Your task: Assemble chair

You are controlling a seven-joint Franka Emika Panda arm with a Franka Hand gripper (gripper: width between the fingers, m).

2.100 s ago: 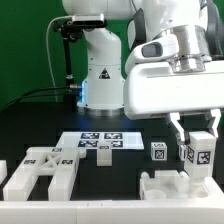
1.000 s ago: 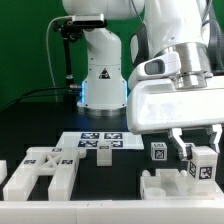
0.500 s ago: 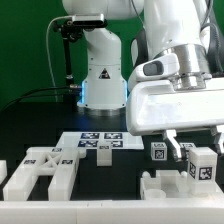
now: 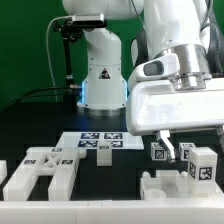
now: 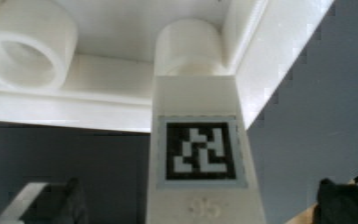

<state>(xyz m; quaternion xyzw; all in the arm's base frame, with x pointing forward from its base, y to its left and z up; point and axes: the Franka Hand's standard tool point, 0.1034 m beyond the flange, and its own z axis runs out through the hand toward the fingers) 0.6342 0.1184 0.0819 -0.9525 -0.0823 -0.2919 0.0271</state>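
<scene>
Exterior brightness: was bright and even; the white arm housing [image 4: 175, 105] looked nearly washed out against the black table [image 4: 40, 125].
Glow: a small blue light shone at the arm base [image 4: 84, 93].
Shadows: were soft and faint.
Wrist focus: was soft; the close post [image 5: 197, 90] and its tag [image 5: 197, 150] appeared blurred.
Detail: both views were coarse.

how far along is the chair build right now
Done: one tagged post is set in the base's corner; the slotted panel lies by itself at the exterior view's left. In hand: the end effector is open astride a tagged post, not touching it. Left: backing away from that post and, seemingly, all the other joining.
</scene>
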